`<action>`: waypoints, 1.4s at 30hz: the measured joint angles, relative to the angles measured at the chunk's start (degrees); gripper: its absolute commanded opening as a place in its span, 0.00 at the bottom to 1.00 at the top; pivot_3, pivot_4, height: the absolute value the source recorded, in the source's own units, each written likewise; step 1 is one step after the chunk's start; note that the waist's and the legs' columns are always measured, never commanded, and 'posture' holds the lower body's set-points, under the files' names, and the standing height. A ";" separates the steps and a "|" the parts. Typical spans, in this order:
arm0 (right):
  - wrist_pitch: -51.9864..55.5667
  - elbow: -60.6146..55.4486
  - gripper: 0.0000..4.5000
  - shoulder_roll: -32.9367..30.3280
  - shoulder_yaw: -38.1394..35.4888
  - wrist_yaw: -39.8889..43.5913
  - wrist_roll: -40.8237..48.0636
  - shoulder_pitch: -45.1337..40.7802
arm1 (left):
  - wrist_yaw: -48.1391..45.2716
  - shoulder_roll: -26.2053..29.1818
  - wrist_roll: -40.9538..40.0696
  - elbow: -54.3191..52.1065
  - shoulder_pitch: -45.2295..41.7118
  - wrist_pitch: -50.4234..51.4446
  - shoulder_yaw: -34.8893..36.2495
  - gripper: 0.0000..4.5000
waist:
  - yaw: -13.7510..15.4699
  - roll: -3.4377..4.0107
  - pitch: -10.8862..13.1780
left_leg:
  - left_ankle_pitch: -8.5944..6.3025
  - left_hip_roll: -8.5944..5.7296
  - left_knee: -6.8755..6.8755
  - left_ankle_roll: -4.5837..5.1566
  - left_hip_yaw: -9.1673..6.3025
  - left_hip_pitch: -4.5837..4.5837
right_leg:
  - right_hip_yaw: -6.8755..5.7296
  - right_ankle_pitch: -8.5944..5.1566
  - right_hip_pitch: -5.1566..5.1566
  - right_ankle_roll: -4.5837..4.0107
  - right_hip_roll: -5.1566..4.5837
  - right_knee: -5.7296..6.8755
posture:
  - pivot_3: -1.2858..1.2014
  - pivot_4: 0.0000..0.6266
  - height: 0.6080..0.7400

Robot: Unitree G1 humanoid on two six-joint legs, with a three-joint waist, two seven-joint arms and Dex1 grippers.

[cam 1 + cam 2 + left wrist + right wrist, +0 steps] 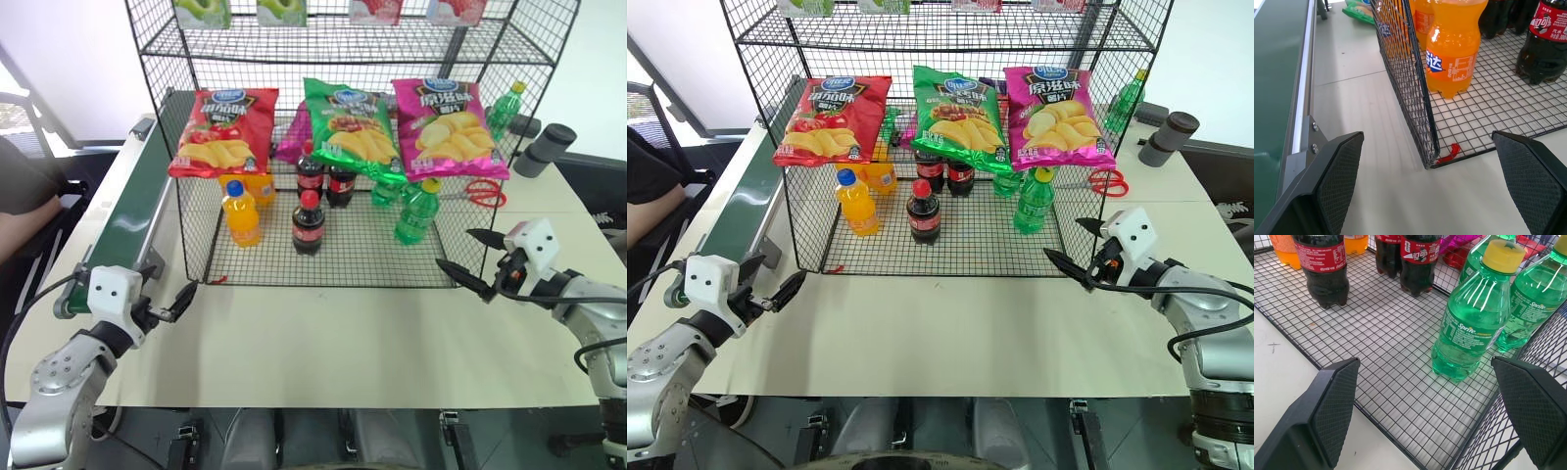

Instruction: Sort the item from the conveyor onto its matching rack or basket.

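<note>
1. A pale table (323, 343) carries the black wire rack (333, 257); the green conveyor (122, 220) runs along its left.
2. Green bottles (1474, 313) read "Sprite".
3. The cola bottle (308, 223) stands on the rack floor.
4. The left gripper (183, 301) and right gripper (470, 257) are spread wide, holding nothing.

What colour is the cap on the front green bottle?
Yellow; the front green bottle's cap shows best in the right wrist view.

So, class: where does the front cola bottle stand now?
The front cola bottle stands on the rack's mesh floor, between the orange bottle on its left and the green bottle on its right.
</note>
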 measured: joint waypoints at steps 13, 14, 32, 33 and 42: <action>-4.12 3.98 1.00 0.09 0.00 1.87 -0.28 0.33 | -0.10 0.01 0.02 -0.03 0.72 0.01 0.00 1.00 | -0.02 0.00 0.00 | 0.00 0.00 0.00 0.00 0.00 0.00 | 0.00 0.00 0.00 0.00 0.03 0.00 | 0.52 0.24 0.95; -4.46 4.17 1.00 0.11 0.00 1.95 -0.28 0.33 | -0.10 0.02 0.02 -0.07 0.84 0.01 0.00 1.00 | -0.02 0.00 0.00 | 0.00 0.00 0.00 0.00 0.00 0.00 | 0.00 0.00 0.00 0.00 0.02 0.00 | 0.52 0.24 0.95; -7.92 7.31 1.00 0.27 0.44 3.38 -0.35 0.40 | 0.15 0.12 0.02 -0.21 1.21 0.04 0.00 1.00 | -0.02 0.00 0.00 | 0.00 0.00 0.01 0.00 0.00 0.01 | 0.00 0.00 0.01 0.00 0.03 0.00 | 0.52 0.24 0.95; -8.06 7.44 1.00 0.27 0.51 3.41 -0.35 0.34 | 0.18 0.12 0.02 -0.21 1.23 0.04 0.00 1.00 | -0.02 0.00 0.00 | 0.00 0.00 0.01 0.00 0.01 0.01 | 0.01 0.00 0.01 0.00 0.02 0.00 | 0.52 0.24 0.95; -8.29 7.90 1.00 0.29 1.64 3.36 -0.39 -0.04 | 0.54 0.12 0.00 -0.81 2.32 0.03 0.02 1.00 | -0.01 0.00 0.00 | 0.00 0.00 0.02 0.00 0.00 0.01 | 0.01 0.00 0.02 0.00 0.02 0.01 | 0.52 0.24 0.95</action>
